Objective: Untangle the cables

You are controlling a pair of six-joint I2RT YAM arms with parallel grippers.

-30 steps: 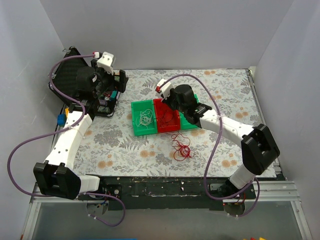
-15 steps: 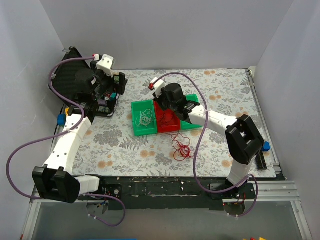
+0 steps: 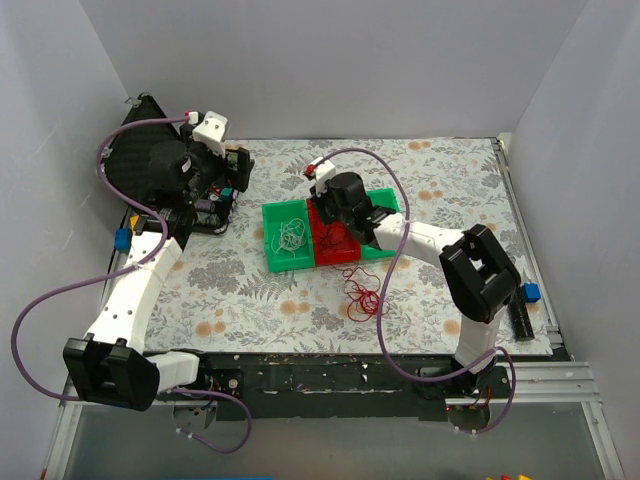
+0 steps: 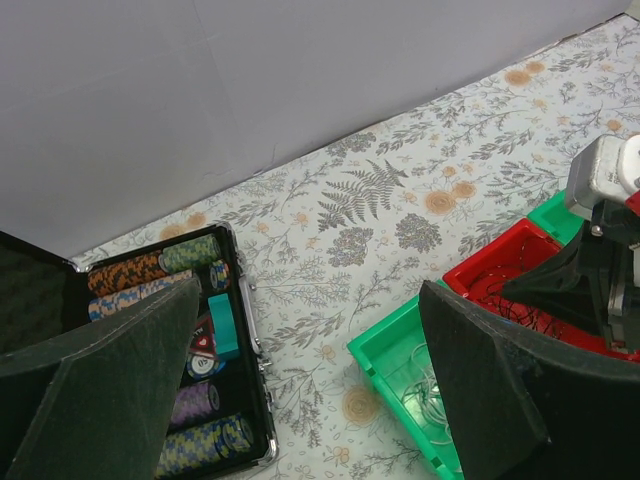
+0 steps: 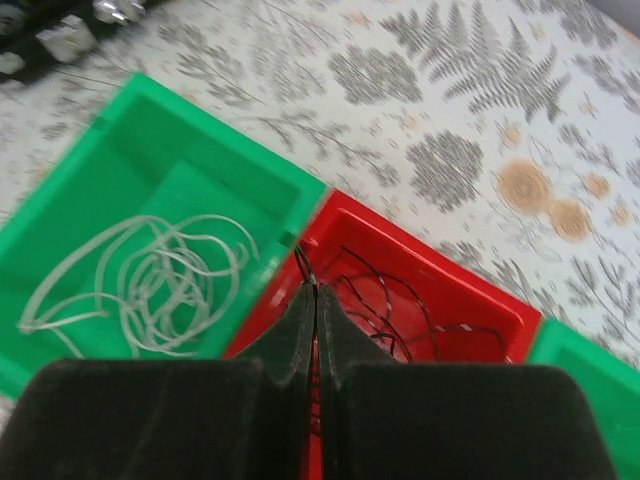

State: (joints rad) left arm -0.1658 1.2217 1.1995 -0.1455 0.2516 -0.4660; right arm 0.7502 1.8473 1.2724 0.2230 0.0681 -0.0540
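Observation:
A tangle of thin red cables [image 3: 362,297] lies on the floral cloth in front of the bins. My right gripper [image 3: 332,220] hovers over the red bin [image 3: 350,255]. It is shut on a thin black cable [image 5: 304,264], whose short loop sticks out past the pinched tips [image 5: 315,291]. More black cable loops [image 5: 430,318] lie in the red bin [image 5: 440,262]. Pale cables [image 5: 150,280] rest in the left green bin [image 5: 180,135]. My left gripper [image 4: 308,292] stands open and empty between the chip case [image 4: 240,300] and the green bin [image 4: 385,350].
An open black case of poker chips [image 3: 205,205] sits at the back left. A second green bin [image 3: 385,203] adjoins the red one on the right. A blue piece [image 3: 532,292] and a black bar [image 3: 520,318] lie by the table's right edge.
The right arm's elbow has swung left and farther back, uncovering the blue piece and black bar. Its gripper stays shut over the red bin. The left arm has barely moved.

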